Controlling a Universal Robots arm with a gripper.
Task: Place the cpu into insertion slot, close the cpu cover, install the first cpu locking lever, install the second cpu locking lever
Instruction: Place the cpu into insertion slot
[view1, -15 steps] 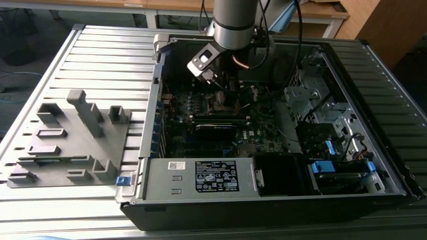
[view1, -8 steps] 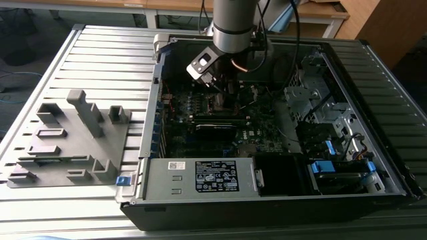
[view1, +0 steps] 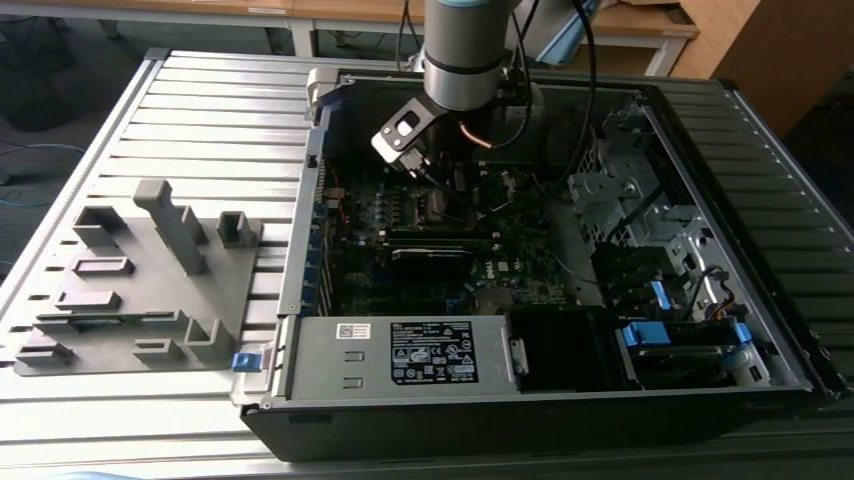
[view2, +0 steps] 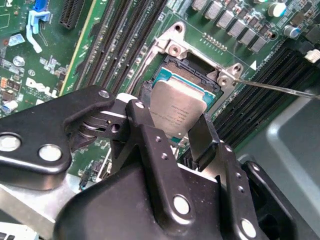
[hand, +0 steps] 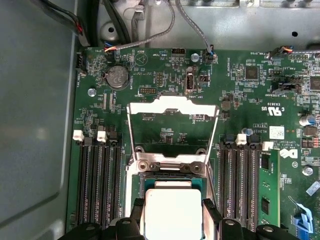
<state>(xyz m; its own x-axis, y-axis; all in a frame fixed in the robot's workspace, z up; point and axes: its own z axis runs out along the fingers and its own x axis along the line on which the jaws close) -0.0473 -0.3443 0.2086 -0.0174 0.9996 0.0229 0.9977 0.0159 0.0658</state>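
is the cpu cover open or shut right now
Open. In the first wrist view the cover is swung back, with bare board showing through its cut-out, and the cpu lies uncovered.

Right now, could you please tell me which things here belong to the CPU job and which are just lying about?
In the job: gripper, shut on the cpu; insertion slot under it; cpu cover, open; locking lever.
Lying about: memory slots; coin battery; grey fixture tray.

cpu (hand: 172, 212) @ insertion slot (hand: 170, 178), cover (hand: 172, 106) open
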